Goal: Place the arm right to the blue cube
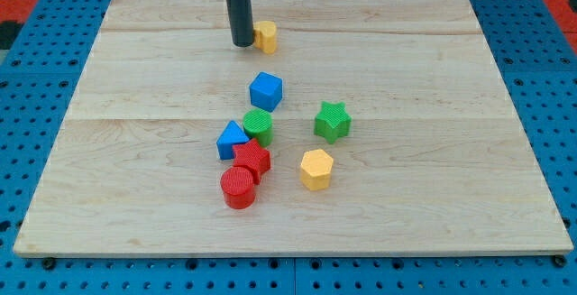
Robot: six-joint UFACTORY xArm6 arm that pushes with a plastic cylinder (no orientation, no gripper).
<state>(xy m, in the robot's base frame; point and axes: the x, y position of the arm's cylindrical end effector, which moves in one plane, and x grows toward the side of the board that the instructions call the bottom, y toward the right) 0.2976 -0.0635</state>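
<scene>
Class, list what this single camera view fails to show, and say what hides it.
1. The rod's upper part: cut off by the view's top; only my tip shows.
2. Small yellow block: its left side sits behind the rod, shape unclear.
3. Red block: partly covered by the red cylinder.

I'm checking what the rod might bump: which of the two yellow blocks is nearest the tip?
The small yellow block at the view's top, right beside my tip. The yellow hexagonal block sits far lower, below the green star.
</scene>
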